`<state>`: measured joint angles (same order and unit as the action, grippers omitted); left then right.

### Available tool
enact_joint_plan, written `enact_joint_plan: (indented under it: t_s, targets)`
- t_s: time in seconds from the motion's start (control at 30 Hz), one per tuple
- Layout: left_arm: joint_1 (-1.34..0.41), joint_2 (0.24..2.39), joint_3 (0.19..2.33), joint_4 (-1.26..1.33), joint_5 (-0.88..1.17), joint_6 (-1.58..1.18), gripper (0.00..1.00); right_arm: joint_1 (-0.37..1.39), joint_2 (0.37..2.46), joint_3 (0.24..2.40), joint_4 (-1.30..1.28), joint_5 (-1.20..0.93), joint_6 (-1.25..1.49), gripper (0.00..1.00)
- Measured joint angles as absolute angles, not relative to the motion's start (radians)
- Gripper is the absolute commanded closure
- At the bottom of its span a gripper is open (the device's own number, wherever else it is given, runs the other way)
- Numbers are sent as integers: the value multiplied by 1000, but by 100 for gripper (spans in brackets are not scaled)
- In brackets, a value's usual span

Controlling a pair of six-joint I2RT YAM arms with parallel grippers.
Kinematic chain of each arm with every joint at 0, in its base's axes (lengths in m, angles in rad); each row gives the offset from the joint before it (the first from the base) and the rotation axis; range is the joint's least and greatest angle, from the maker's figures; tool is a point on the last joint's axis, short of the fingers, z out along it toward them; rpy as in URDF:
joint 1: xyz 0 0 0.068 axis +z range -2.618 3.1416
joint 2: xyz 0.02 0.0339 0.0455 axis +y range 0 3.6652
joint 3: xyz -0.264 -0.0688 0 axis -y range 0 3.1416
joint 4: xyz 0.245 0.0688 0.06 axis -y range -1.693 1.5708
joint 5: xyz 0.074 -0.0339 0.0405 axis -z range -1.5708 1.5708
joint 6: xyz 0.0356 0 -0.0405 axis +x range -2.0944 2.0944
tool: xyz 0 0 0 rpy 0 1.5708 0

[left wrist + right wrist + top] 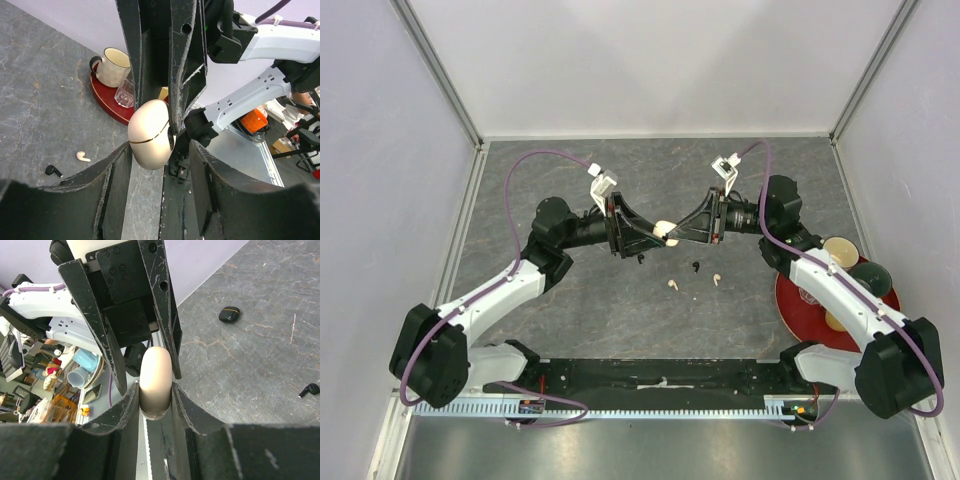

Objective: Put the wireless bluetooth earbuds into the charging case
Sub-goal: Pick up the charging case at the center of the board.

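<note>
Right fingers [189,410] clamp the case [156,375]; left fingers [107,185], half-open astride it, should pinch only the lid and pry gently.

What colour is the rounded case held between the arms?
The charging case is cream-white with a dark seam, clearest in left wrist view.

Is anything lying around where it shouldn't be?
Yes. A cream earbud, a second cream earbud and two black earbuds lie scattered on the table, out of any case. The cream case is shut, held in mid-air.
</note>
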<state>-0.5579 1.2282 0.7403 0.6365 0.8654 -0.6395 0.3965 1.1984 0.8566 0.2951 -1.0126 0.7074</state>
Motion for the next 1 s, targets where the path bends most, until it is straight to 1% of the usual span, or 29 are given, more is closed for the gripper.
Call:
enact_joint_plan:
  t_s: [0.17, 0.23, 0.4, 0.5, 0.57, 0.67, 0.73, 0.87, 0.9, 0.97, 1.0]
  targets:
    - [-558, 1235, 740, 651, 862, -652, 51, 397, 1192, 853, 295, -1013, 707, 95]
    - [-558, 1240, 740, 654, 862, -656, 57, 397, 1192, 851, 295, -1013, 707, 96]
    - [-559, 1258, 741, 665, 863, -672, 62, 398, 1192, 849, 296, -1013, 708, 96]
    - [-559, 1266, 743, 672, 865, -682, 62, 397, 1192, 849, 297, -1014, 708, 96]
    - [-559, 1271, 743, 680, 866, -688, 59, 397, 1192, 849, 297, -1014, 707, 95]
    - [-559, 1276, 744, 687, 867, -692, 58, 397, 1192, 849, 297, -1013, 706, 95]
    - [-559, 1280, 747, 688, 868, -693, 55, 397, 1192, 849, 297, -1011, 703, 95]
    - [-566, 1287, 753, 691, 870, -695, 56, 402, 1192, 849, 295, -1007, 702, 95]
    - [-566, 1287, 753, 691, 870, -696, 59, 402, 1192, 849, 295, -1007, 700, 95]
    - [-566, 1290, 754, 691, 870, -697, 69, 402, 1192, 849, 292, -1007, 697, 95]
    - [-566, 1291, 754, 690, 870, -701, 70, 402, 1192, 849, 291, -1007, 692, 95]
